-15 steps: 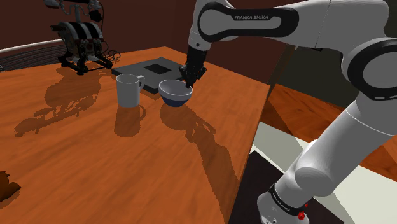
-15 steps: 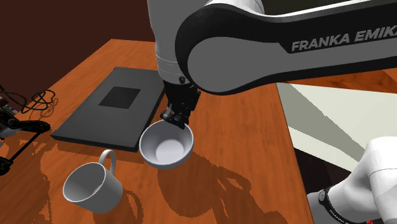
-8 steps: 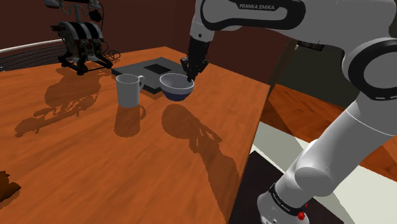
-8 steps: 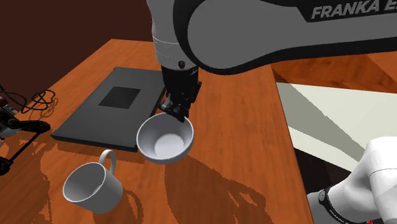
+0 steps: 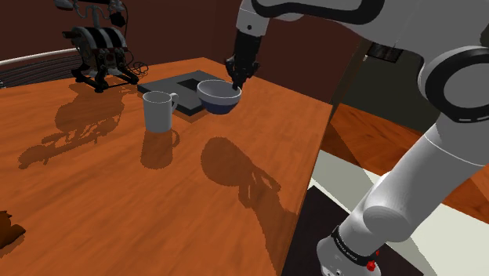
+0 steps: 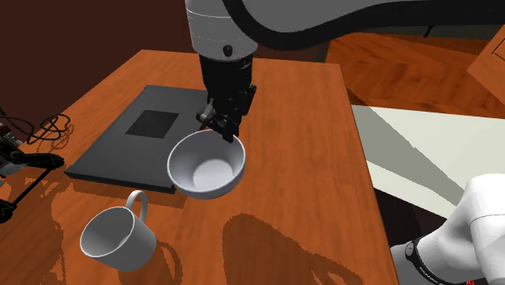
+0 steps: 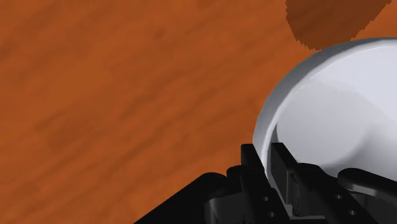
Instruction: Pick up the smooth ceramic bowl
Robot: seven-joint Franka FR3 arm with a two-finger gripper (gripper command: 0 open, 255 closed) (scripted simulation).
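Bowl [image 5: 218,97] hung from the gripper [image 5: 235,85], clear above the table [image 5: 94,180], its shadow on the wood underneath. Fingers [image 7: 280,160] nearly closed, pinching the rim: one inside the wall, one outside. Bowl round and smooth, white inside, darker bluish outside in the shoulder view. White mug [image 5: 159,110] stood on the table beyond the bowl from the gripper. Dark flat pad [image 5: 184,85] lay on the table below, beside the gripper.
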